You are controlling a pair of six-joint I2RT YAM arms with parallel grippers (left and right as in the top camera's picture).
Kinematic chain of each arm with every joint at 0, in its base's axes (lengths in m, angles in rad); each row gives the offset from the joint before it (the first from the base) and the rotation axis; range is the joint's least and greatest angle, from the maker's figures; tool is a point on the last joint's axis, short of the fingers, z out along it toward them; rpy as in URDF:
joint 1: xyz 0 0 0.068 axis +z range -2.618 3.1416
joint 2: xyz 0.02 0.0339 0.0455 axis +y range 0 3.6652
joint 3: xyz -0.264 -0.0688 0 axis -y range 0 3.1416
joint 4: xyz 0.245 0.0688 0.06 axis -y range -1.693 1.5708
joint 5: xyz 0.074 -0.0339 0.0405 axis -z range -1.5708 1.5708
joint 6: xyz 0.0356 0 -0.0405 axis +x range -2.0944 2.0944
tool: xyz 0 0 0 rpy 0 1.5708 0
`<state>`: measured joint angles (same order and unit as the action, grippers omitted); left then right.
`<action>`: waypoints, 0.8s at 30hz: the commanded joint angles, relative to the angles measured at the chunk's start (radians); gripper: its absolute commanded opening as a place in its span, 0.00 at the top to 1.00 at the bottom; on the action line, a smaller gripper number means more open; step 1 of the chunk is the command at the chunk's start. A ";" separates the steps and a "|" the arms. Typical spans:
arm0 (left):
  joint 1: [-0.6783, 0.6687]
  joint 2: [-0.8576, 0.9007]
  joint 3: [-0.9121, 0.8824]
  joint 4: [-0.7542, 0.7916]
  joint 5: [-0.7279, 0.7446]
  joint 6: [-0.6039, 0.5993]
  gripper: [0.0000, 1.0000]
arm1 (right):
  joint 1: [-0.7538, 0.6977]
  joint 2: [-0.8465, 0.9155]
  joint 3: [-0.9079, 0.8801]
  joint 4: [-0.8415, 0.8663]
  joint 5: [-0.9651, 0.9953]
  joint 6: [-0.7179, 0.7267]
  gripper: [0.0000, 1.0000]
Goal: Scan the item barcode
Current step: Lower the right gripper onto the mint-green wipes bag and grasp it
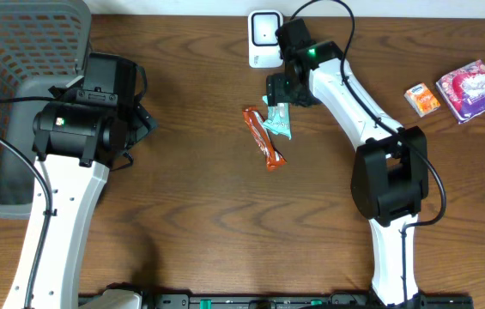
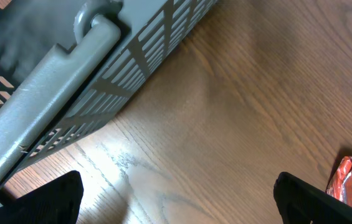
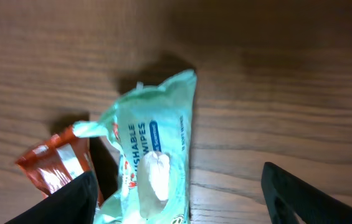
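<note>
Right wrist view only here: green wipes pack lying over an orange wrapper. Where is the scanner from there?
Observer: A white device, likely the scanner, stands at the far edge of the table, just beyond the right end effector.
Operator: Other items waiting?
Observer: Two, off to the right side: a small orange packet and a pink packet.
Operator: Left arm?
Observer: The left end effector is open and empty, beside the grey basket.

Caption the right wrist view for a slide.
Open fingers flank a teal wipes packet beside an orange wrapper on the wooden table.
</note>
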<state>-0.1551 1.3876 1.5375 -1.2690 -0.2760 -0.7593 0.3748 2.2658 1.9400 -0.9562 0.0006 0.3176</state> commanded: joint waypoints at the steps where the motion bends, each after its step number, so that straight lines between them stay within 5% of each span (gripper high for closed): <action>1: 0.003 -0.009 0.003 -0.003 -0.021 -0.005 0.02 | -0.002 0.011 -0.060 0.032 -0.065 -0.004 0.24; 9: 0.003 -0.009 0.003 -0.003 -0.021 -0.005 0.02 | 0.000 0.011 -0.203 0.165 -0.164 0.000 0.30; 17: 0.003 -0.009 0.003 -0.003 -0.021 -0.005 0.02 | -0.010 -0.008 -0.198 0.140 -0.183 0.001 0.75; 24: 0.003 -0.009 0.003 -0.003 -0.021 -0.005 0.02 | -0.050 -0.049 -0.050 -0.076 -0.435 0.004 0.97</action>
<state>-0.1551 1.3876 1.5375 -1.2686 -0.2760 -0.7593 0.3508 2.2669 1.8103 -0.9955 -0.2646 0.3202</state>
